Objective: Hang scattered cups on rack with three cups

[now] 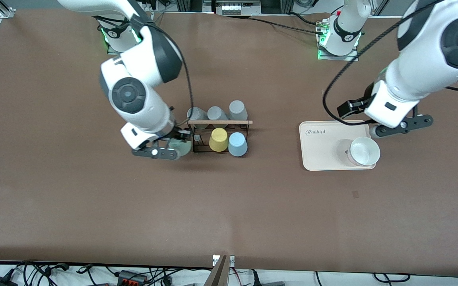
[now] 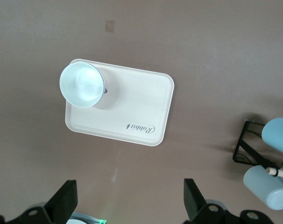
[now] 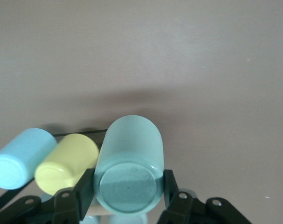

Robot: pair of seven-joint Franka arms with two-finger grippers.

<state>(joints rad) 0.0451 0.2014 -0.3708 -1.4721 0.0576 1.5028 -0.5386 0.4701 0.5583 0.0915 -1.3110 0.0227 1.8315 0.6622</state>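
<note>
Nearest the front camera among the things on the brown worktop (image 1: 229, 210) sits a beige tray (image 1: 324, 155) toward the left arm's end, with a white cup (image 1: 364, 151) standing upright on it, mouth up, by the tray's nearer corner. The left pincer (image 2: 129, 205) hangs in the air just beside the tray's edge that faces the left arm's end, fingers spread apart and holding nothing, and this arm is moving. Toward the right arm's end stands the rack (image 1: 221, 137), a black wire frame with a light wooden rod (image 1: 221, 122) across its top. On its nearer row a yellow cup (image 1: 218, 139) and a light blue cup (image 1: 237, 144) hang side by side, mouths down, touching each other. The right pincer (image 3: 128, 186) is at the rack's end toward the right arm, clamped on a sage-green cup (image 3: 129, 168), its fingers pressing the cup's sides near the base; the cup is in the air, with an empty place between it and the yellow one. On the rack's farther row three grey cups (image 1: 217, 113) sit in a line.
</note>
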